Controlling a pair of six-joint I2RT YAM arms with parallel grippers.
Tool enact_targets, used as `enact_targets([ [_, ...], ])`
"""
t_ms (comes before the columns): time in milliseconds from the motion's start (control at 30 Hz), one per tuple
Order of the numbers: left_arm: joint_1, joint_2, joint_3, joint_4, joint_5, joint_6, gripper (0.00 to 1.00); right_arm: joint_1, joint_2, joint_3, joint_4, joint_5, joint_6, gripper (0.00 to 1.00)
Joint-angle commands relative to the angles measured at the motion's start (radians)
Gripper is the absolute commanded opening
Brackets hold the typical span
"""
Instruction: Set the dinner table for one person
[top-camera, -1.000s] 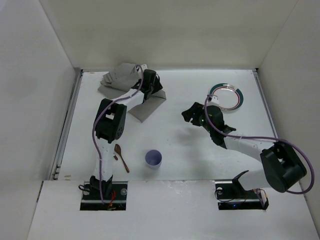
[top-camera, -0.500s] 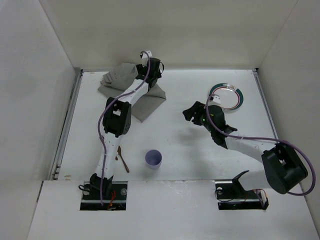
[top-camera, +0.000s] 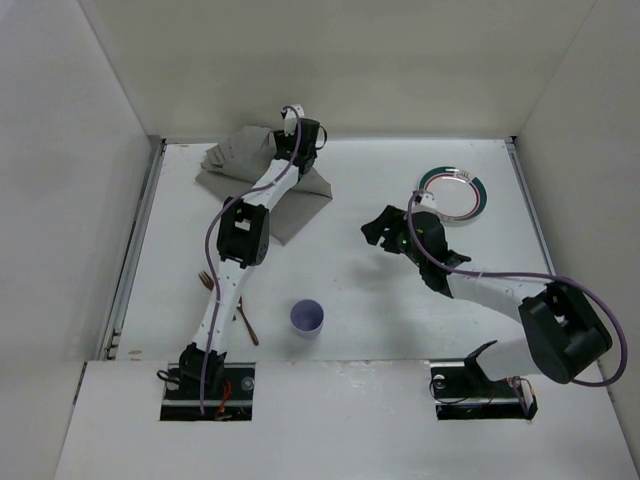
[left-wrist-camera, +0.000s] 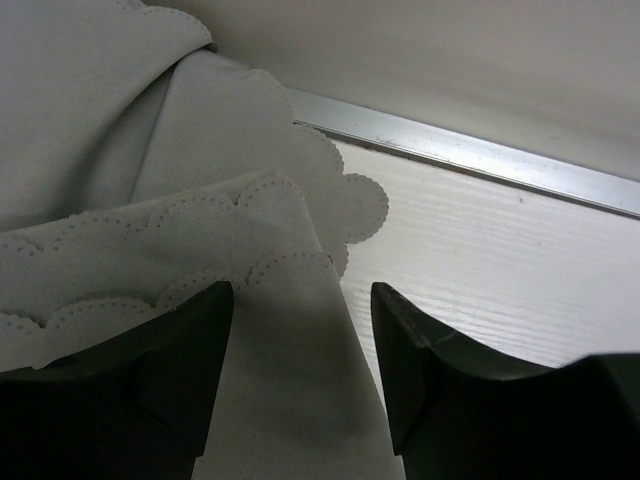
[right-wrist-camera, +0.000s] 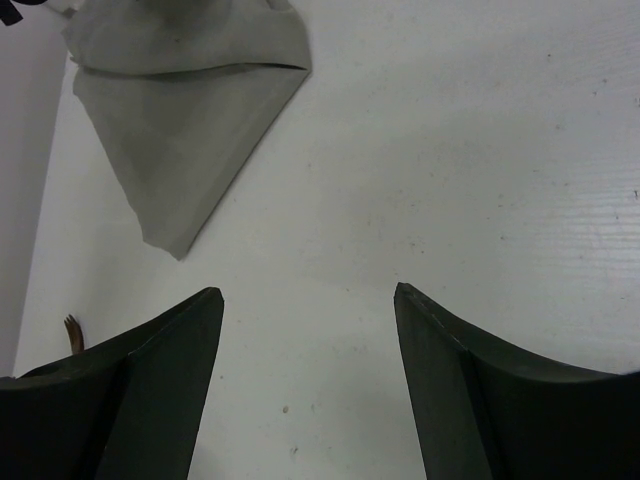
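Note:
The dinner table (top-camera: 350, 290) is a white top walled by white panels. A crumpled grey placemat (top-camera: 243, 165) with scalloped edges lies at its back left. My left gripper (top-camera: 303, 138) reaches to the back wall over the mat's right edge. In the left wrist view that gripper (left-wrist-camera: 300, 300) is open, with flat cloth (left-wrist-camera: 150, 150) below the gap and nothing pinched. My right gripper (top-camera: 378, 232) hovers mid-table, open and empty (right-wrist-camera: 308, 295), facing the placemat's corner (right-wrist-camera: 180, 120).
A teal-rimmed plate (top-camera: 452, 190) sits at the back right. A lilac cup (top-camera: 307, 318) stands near the front, with a brown spoon (top-camera: 246, 328) and a fork (top-camera: 205, 278) to its left. A metal strip (left-wrist-camera: 480, 155) runs along the back wall.
My left arm has stretched toward the back wall and its jaws have widened over the placemat. The fork has come into sight beside the arm. The right gripper opened slightly.

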Motion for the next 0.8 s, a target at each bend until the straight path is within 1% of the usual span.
enact_targets([
  [0, 0.011, 0.028, 0.066, -0.001, -0.024, 0.049, 0.52, 0.008, 0.015, 0.042, 0.048, -0.02, 0.0, 0.75],
  [100, 0.02, 0.04, 0.077, 0.017, -0.015, 0.04, 0.41, 0.021, 0.019, 0.045, 0.057, -0.023, 0.002, 0.76],
  [133, 0.023, 0.039, 0.075, 0.023, -0.019, 0.04, 0.35, 0.023, 0.026, 0.049, 0.057, -0.023, 0.002, 0.76],
  [167, 0.025, 0.036, 0.072, 0.025, -0.019, 0.04, 0.31, 0.028, 0.037, 0.054, 0.056, -0.025, 0.002, 0.76],
  [267, 0.029, 0.005, 0.036, 0.026, -0.022, 0.045, 0.21, 0.04, 0.068, 0.068, 0.059, -0.031, 0.013, 0.77],
  [333, 0.034, -0.027, -0.004, 0.028, -0.027, 0.04, 0.17, 0.046, 0.106, 0.085, 0.066, -0.04, 0.033, 0.77],
  [400, 0.034, -0.076, -0.067, 0.052, -0.033, 0.034, 0.15, 0.051, 0.182, 0.121, 0.082, -0.064, 0.077, 0.75],
  [467, 0.034, -0.125, -0.145, 0.109, -0.044, 0.034, 0.13, 0.06, 0.274, 0.17, 0.098, -0.109, 0.143, 0.68],
  [533, 0.035, -0.142, -0.175, 0.132, -0.05, 0.039, 0.12, 0.074, 0.36, 0.227, 0.114, -0.155, 0.218, 0.64],
  [633, 0.035, -0.15, -0.195, 0.143, -0.048, 0.043, 0.11, 0.1, 0.465, 0.318, 0.137, -0.175, 0.289, 0.64],
  [767, 0.035, -0.144, -0.198, 0.147, -0.038, 0.036, 0.1, 0.132, 0.569, 0.453, 0.08, -0.15, 0.381, 0.66],
])
